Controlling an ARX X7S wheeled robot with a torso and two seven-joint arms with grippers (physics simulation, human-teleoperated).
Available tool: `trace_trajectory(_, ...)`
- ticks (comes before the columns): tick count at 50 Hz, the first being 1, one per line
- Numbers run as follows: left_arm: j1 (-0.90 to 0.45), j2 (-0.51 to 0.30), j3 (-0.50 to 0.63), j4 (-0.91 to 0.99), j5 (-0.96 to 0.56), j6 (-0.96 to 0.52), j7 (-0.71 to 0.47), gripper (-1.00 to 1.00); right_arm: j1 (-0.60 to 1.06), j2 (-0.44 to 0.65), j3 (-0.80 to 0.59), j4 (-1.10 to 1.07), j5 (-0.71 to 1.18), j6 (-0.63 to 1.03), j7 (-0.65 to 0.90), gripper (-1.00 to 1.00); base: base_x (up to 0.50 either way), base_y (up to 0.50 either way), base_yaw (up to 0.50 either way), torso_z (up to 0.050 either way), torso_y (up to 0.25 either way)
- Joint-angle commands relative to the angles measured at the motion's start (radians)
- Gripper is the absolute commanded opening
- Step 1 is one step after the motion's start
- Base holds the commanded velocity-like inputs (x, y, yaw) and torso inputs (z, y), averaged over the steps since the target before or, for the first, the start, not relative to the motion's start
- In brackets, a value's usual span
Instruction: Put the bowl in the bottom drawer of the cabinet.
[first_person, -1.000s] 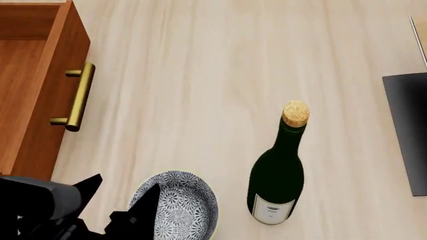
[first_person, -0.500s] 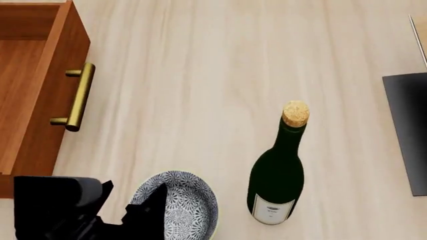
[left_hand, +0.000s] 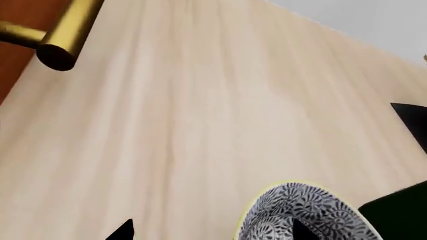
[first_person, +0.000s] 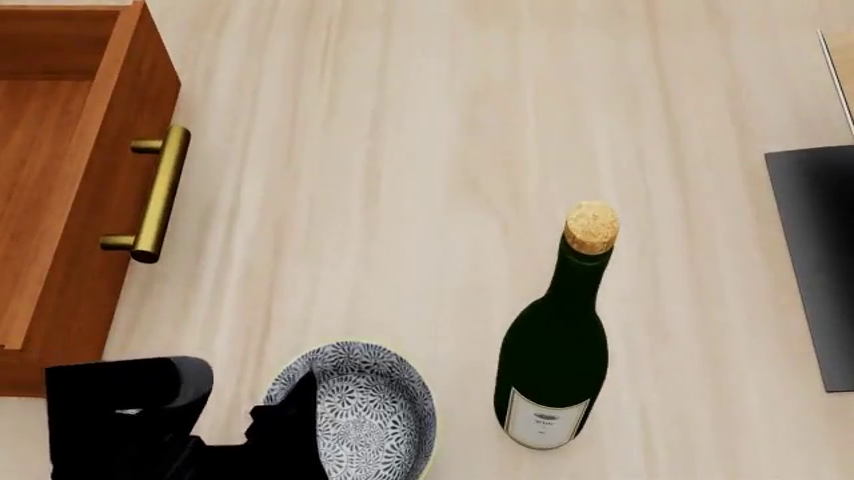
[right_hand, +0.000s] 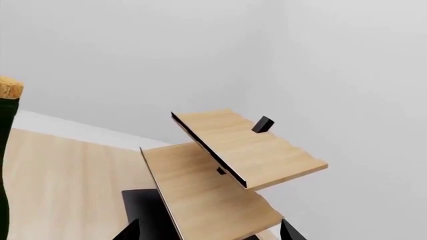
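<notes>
Green wine bottle (first_person: 554, 360) stands beside the bowl (first_person: 363, 412).

The left hand (first_person: 254, 425) is matte black with flat, angular, wedge-shaped fingers (first_person: 296, 420) ending in sharp points. Behind it sits a blocky black wrist housing (first_person: 114, 415) with a rounded dark-grey top edge. No cables, screws or markings are visible.

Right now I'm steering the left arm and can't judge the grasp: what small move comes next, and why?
Probably close the left gripper on the bowl. In the head view one finger sits inside the bowl and the other outside its near rim, with a gap between them, so the rim looks straddled but not pinched. Lifting toward the bottom drawer should wait.
</notes>
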Motion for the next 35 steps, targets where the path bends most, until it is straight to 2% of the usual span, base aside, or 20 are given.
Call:
trace_trajectory(1,0.006,0.03,0.002,-0.083,-0.003,0.009,0.026,1.0,0.001,0.004,0.001,-0.008,0.004,0.01,-0.007,1.0,0.0,0.0,0.0,0.0,0.0)
trace_trajectory(20,0.015,0.052,0.027,-0.116,-0.002,-0.004,0.045,1.0,-0.032,-0.009,0.006,-0.004,0.004,-0.028,-0.003,1.0,0.0,0.0,0.0,0.0,0.0)
trace_trajectory(35,0.019,0.073,0.047,-0.136,0.002,-0.012,0.059,1.0,-0.037,-0.105,0.034,0.002,-0.018,-0.074,-0.087,1.0,0.0,0.0,0.0,0.0,-0.001)
